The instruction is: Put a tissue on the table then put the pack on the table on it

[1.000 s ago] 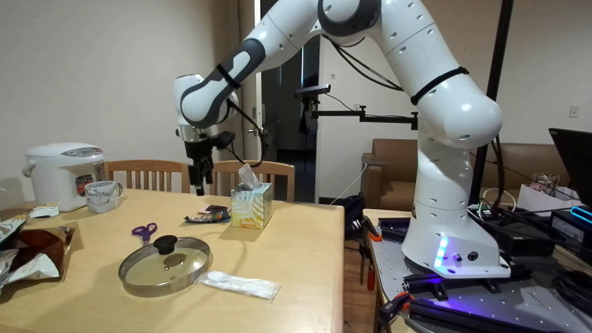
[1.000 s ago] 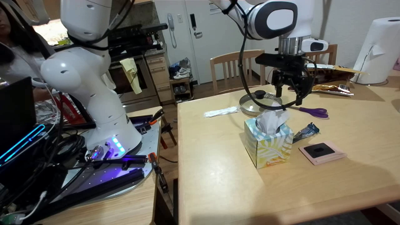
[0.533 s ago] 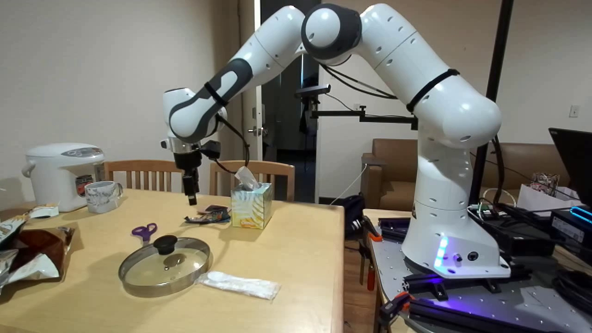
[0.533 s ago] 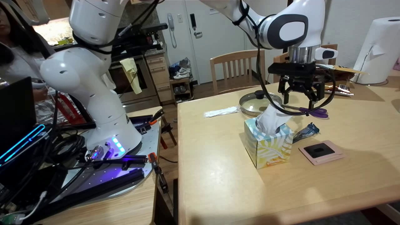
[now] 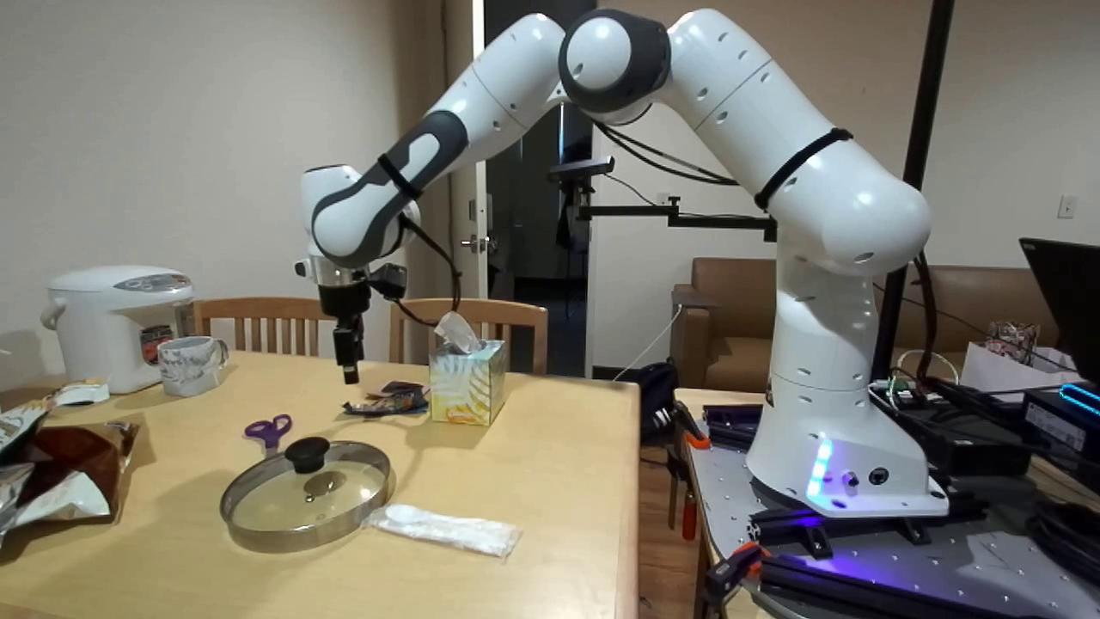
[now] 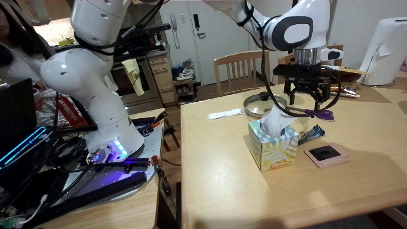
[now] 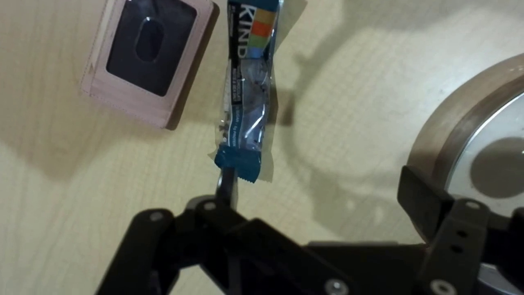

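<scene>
The white tissue sticks up out of the yellow-green tissue box. It also shows in an exterior view. The pack, a flat white packet, lies on the tan table by the glass lid and shows in an exterior view. My gripper hangs above the table, apart from the tissue box. Its fingers are spread in an exterior view. In the wrist view the gripper is open with nothing between the fingers. Tissue and pack are out of the wrist view.
A glass lid, purple scissors, a snack bar and a pink card holder lie near. A mug, a white water boiler and snack bags stand further off. The arm's cable loops near the tissue.
The arm moved outward from its base and lower, and the gripper turned somewhat, mostly in the first half second; since then it barely moved. The tissue's tip leans over slightly lower.
</scene>
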`<state>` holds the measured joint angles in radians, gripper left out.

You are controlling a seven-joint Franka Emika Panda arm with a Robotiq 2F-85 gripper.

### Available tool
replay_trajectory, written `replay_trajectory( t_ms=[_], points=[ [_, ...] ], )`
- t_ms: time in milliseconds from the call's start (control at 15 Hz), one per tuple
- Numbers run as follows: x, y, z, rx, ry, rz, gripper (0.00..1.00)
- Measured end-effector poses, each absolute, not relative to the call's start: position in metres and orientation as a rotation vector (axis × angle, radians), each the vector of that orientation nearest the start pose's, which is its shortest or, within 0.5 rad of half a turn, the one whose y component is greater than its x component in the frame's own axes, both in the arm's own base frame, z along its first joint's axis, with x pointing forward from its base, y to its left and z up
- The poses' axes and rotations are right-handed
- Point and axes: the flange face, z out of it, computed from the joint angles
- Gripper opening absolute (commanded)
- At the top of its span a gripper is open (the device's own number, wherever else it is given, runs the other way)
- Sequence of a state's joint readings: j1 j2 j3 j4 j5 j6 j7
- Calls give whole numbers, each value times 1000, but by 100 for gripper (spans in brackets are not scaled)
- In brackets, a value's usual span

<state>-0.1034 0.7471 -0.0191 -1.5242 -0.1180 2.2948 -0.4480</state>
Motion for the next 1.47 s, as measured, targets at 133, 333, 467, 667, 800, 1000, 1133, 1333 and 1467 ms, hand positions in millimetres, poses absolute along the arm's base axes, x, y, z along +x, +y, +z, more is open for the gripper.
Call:
replay_trajectory(
  t_ms=[133, 333, 467, 667, 800, 1000, 1133, 1333, 1467],
  points=[
    [708, -85, 220, -3172, -642, -10, 100],
    [708, -85, 219, -3176, -617, -10, 100],
    [707, -86, 218, -3179, -598, -2, 100],
    [706, -86, 216, -3186, -537, 5, 100],
    [705, -85, 214, -3176, -479, 9, 100],
    [702, -83, 211, -3156, -419, 49, 100],
    [699, -81, 208, -3138, -395, 82, 100],
    [698, -80, 208, -3126, -380, 93, 100],
    [698, -80, 207, -3123, -374, 91, 100]
  ],
)
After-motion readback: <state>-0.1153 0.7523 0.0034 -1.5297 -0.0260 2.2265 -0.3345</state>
